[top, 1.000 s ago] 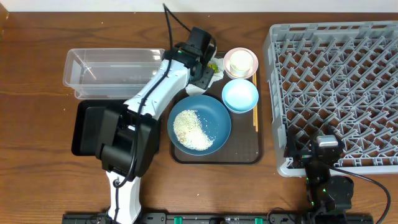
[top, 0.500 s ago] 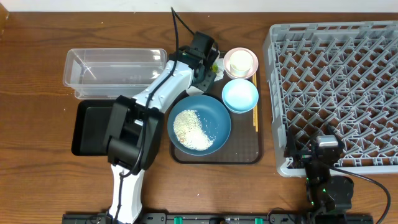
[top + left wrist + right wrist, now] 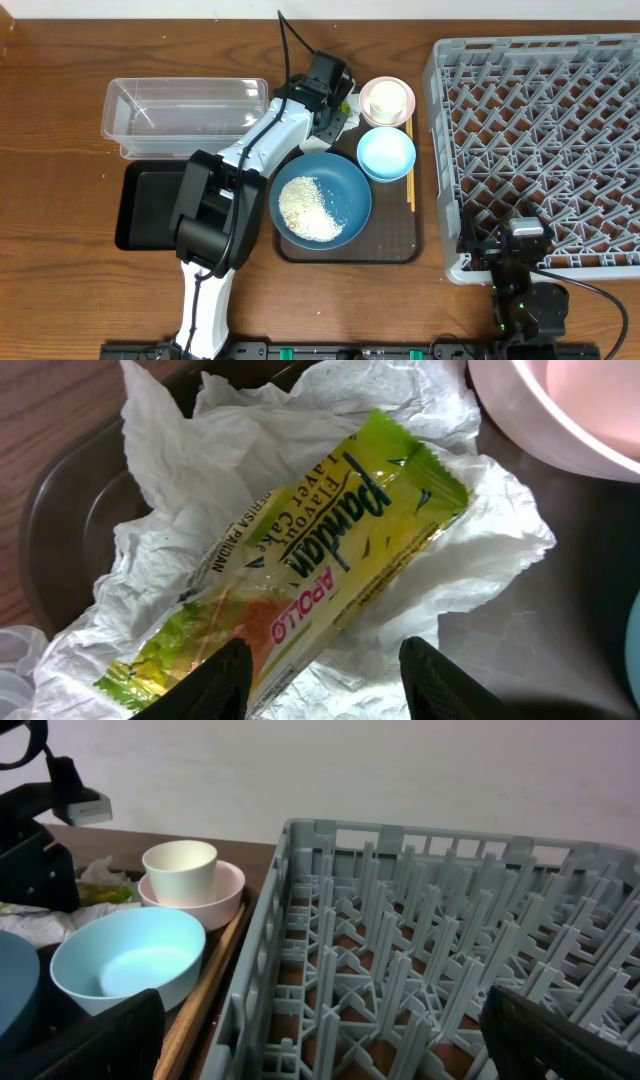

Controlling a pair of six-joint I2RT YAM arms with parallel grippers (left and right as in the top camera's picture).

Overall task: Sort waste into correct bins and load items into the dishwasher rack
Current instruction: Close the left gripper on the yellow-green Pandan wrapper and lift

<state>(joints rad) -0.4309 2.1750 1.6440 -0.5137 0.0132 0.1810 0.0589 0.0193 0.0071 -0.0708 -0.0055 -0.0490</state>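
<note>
The left gripper (image 3: 330,685) hangs over the far-left corner of the brown tray (image 3: 395,238), its fingers (image 3: 222,680) spread apart with nothing clamped. The left finger is over the wrapper's (image 3: 335,550) near end, the right one over the napkin beside it; I cannot tell whether they touch it.

The wrapper is yellow-green with an orange patch and lies slantwise on the crumpled napkin (image 3: 200,450). Seen upside down in the wrist view, its print reads "APOLLO" in red, "pandan" in large dark letters, "Layer Cake" beside that, and a small line along the edge that looks like "perisa pandan". Smaller writing is too fine to read.

Just right of the napkin stands the pink bowl (image 3: 560,410) with the white cup (image 3: 387,99) upright inside it. The light-blue bowl (image 3: 386,153) sits nearer, just beside them. The blue dish (image 3: 352,178) fills the tray's near-left part and holds the rice (image 3: 310,208) in a heap. The chopsticks (image 3: 410,175) lie along the tray's right edge.

Left of the tray on the table (image 3: 60,120) are the clear tub (image 3: 185,115), farther back, and the black tray (image 3: 140,205), nearer.

The rack (image 3: 540,130) stands at the right. The right gripper (image 3: 320,1045) is at its near-left corner, fingers (image 3: 90,1040) set wide and holding nothing.
</note>
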